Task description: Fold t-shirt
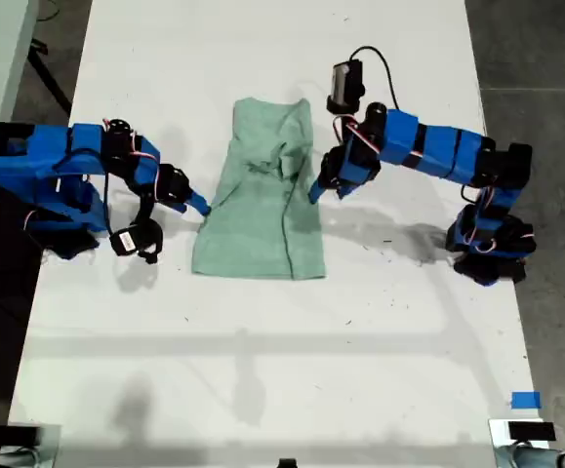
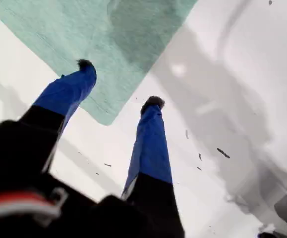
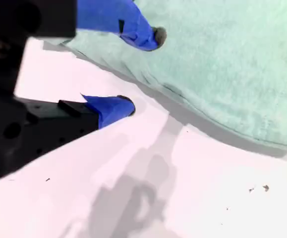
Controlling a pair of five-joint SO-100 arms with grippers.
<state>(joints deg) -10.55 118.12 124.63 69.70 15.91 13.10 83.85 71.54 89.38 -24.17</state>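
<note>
The pale mint-green t-shirt (image 1: 262, 195) lies on the white table as a narrow upright strip with its sides folded in and bunched wrinkles near its top. My first gripper (image 1: 313, 195) is on the arm at the exterior view's right, at the shirt's side edge. It is open (image 2: 119, 83), one fingertip (image 2: 86, 64) over the t-shirt (image 2: 59, 29) near a corner and the other over bare table. My second gripper (image 1: 202, 207), on the arm at the exterior view's left, is open (image 3: 143, 70) and straddles the layered edge of the t-shirt (image 3: 222, 64). Neither holds cloth.
The white table (image 1: 262, 370) has dark floor along both sides in the exterior view. The two arm bases (image 1: 487, 239) (image 1: 62, 219) stand at its side edges. A blue tape patch (image 1: 524, 400) and a black device (image 1: 531, 430) sit at the exterior view's lower right.
</note>
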